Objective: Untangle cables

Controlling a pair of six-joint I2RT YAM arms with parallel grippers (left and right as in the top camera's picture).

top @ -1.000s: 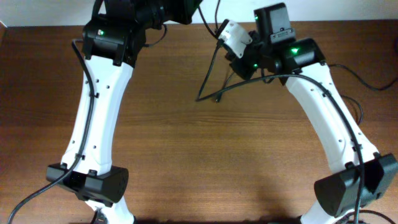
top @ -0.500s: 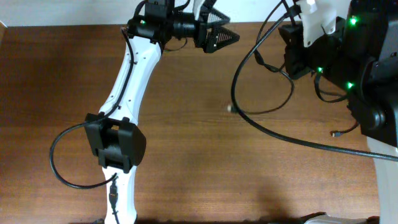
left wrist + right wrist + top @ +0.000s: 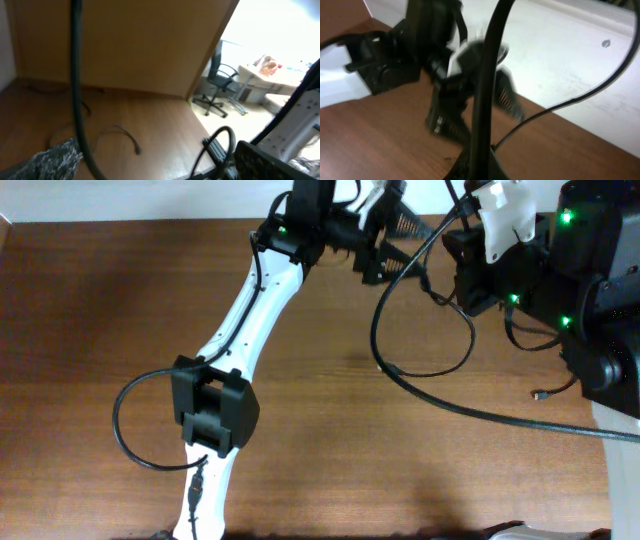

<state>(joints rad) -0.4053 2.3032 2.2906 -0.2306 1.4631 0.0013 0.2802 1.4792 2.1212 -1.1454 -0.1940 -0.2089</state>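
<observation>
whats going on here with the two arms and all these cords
Two robot arms are working on untangling thin black cables over a wooden table. The right gripper is raised with its jaws shut, apparently on the cables, one strand running up from them in the right wrist view. The left gripper reaches toward it, jaws wide open and empty. One plug end lies on the table.

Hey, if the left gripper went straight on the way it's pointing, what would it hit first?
Most likely the black cable, which crosses just ahead of the open fingers of the left gripper; the left wrist view shows it close in front. Heights are hard to judge from overhead.
</observation>
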